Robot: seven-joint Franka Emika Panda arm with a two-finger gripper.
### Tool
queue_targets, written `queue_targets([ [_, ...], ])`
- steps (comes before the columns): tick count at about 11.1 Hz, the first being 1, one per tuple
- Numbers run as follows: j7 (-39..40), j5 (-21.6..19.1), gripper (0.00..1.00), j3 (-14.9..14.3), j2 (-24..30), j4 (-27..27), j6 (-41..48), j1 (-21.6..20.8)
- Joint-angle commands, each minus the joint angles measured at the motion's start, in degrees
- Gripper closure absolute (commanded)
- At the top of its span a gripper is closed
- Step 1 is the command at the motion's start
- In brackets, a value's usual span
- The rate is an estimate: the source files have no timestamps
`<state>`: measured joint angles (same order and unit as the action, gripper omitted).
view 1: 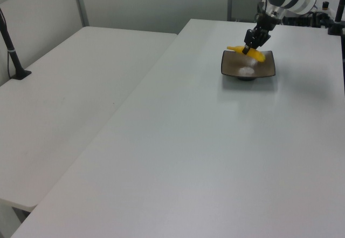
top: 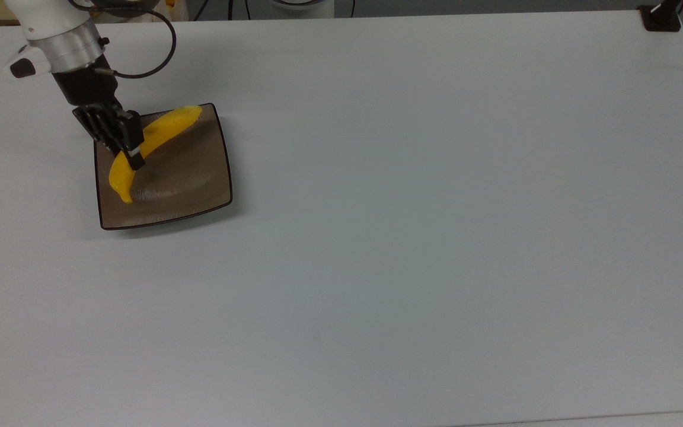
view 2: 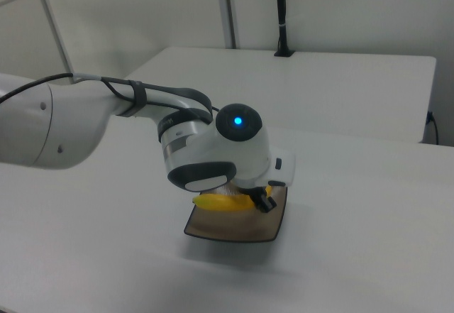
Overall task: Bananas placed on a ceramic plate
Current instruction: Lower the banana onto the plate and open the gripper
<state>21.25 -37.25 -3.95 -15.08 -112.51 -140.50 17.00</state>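
Banana held over the brown plate

In the top view the gripper [top: 128,153] is at the left, its fingers clamped on the banana [top: 158,134] near its middle — one end points to the top view's upper right, the other down-left. The banana lies across the ceramic plate [top: 193,178], on the white table [top: 424,207] — contact with the plate is unclear.

White arm [view 2: 42,125]; black pincer [top: 131,155]; black cable [top: 158,35]

In the top view my bench [top: 412,237] lies bare right of the plate [top: 199,196] and toward the near edge. My pincer [top: 130,148], closed on the banana [top: 160,131], crowds the plate's far left corner.
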Motion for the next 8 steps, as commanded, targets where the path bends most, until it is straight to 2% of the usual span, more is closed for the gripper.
queue_targets([
  [1,5.2,-3.8,1.00,0.1,1.2,-3.3,-3.0,0.2],
  [4,5.4,-3.8,0.97,0.1,-0.2,-3.3,-3.3,0.1],
  [5,5.4,-3.8,0.89,0.1,-0.5,-3.3,-3.2,0.0],
  [8,5.0,-3.9,0.56,0.1,-0.8,-3.2,-3.1,0.1],
])
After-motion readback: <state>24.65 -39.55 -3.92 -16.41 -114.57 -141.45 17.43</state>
